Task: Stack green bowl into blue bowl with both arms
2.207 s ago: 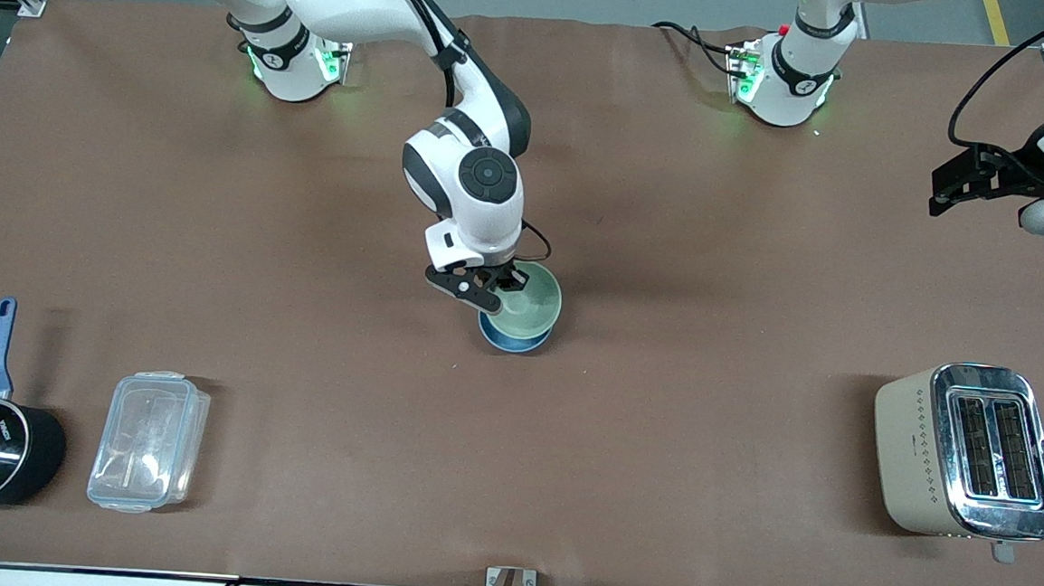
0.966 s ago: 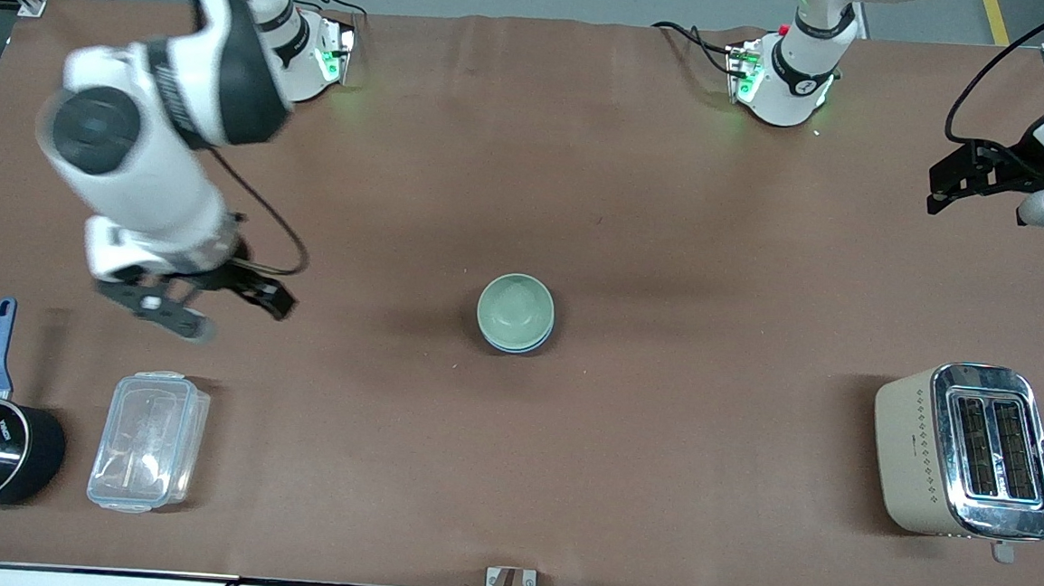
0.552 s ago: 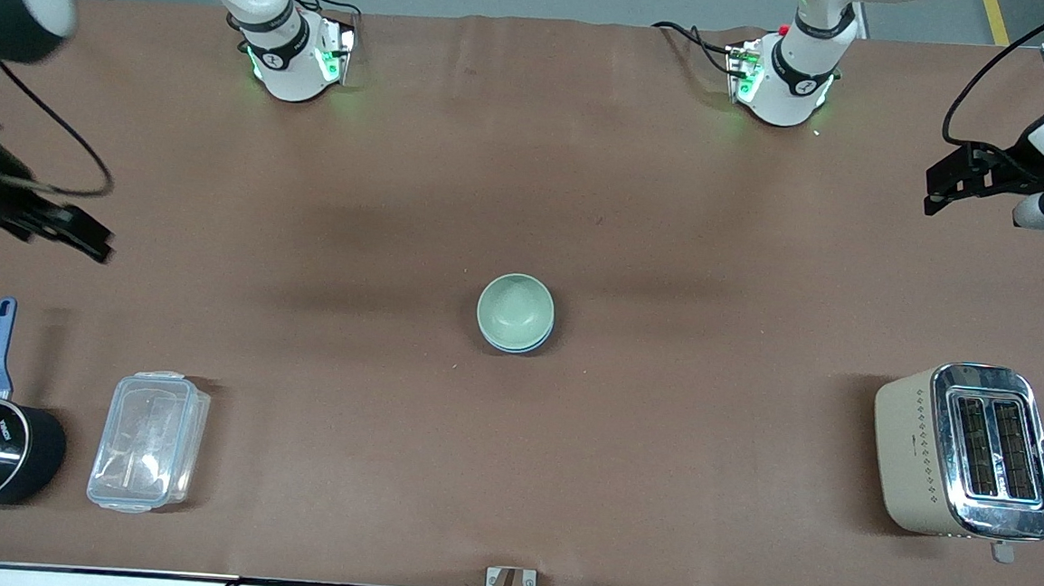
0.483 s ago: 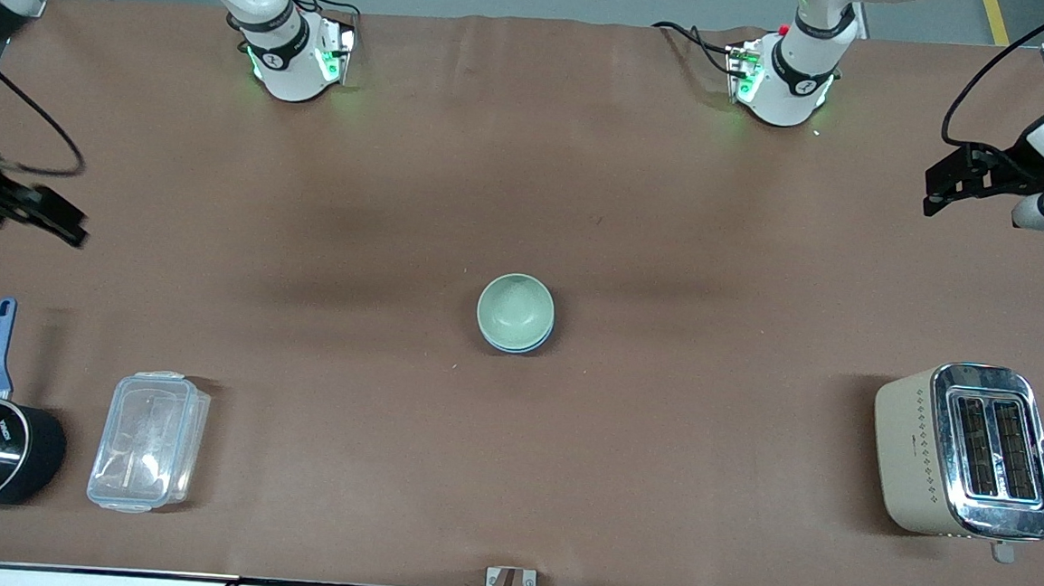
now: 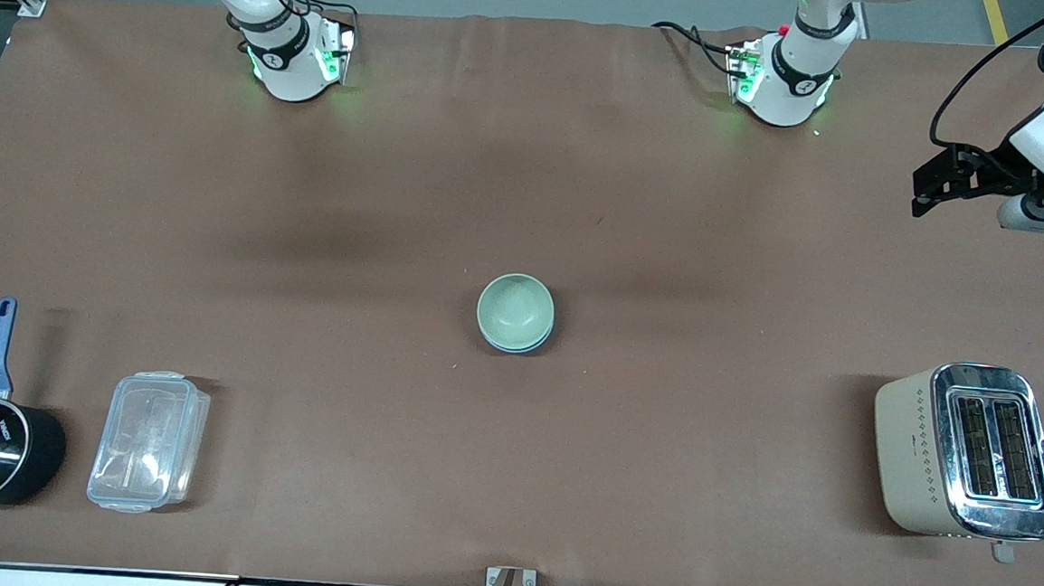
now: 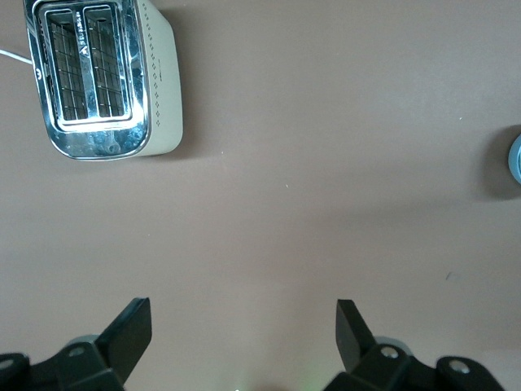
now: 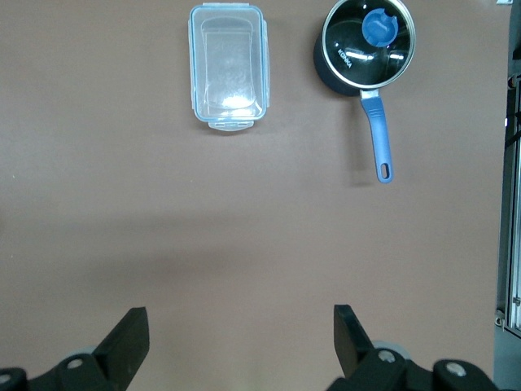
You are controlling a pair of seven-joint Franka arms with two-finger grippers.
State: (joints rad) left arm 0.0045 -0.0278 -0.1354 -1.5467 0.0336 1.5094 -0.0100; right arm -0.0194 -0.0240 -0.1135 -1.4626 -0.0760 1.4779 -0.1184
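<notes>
Fig.: green bowl point(image 5: 514, 311) nested in blue bowl point(image 5: 519, 344), mid-table; stack looks done.
Front: left gripper point(image 5: 941, 178) over table's left-arm end; both arms parked well apart from bowls.
L wrist: fingers wide, empty; bowls toward table centre.
R wrist: right gripper point(image 7: 236, 346) wide, empty, high over its end.

Even, bright overhead light fills all 3 views, and everything is sharp with no blur. Soft, faint shadows lie on the brown table point(image 5: 528, 194) beside the toaster point(image 5: 965, 451), whose chrome top shows mild glare below the left gripper point(image 6: 244, 326).
</notes>
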